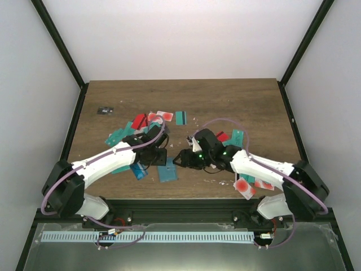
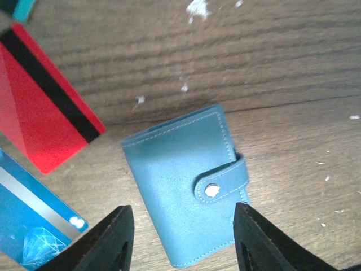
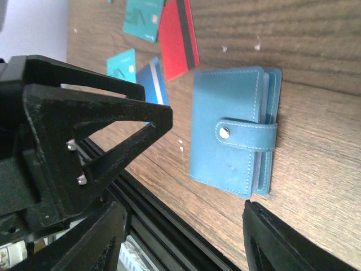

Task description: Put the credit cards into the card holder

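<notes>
Between the spread fingers of the left gripper, whose jaws stand apart and hold nothing, lies the card holder, flat on the desk and closed like a book, its strap fastened across the front by a small silver snap. The right gripper, just short of the same holder from the other side, is likewise open and empty. The holder looks soft: matte teal-blue leather-like skin, pale stitching round the edge, layered pockets showing at its open side. It is probably light and will flex, so one gripper should pinch it across the body, clear of the strap, while the other works the strap's rounded end off the snap. Just outside the left gripper's left finger lie a blue card with a silver stripe and a red card with a black stripe. Beyond them, in the right wrist view, lie teal cards. These credit cards are thin, stiff, glossy rectangles. Lying flat on wood grain, they will likely be slippery and hard to get under, so an edge is the place to take them.
</notes>
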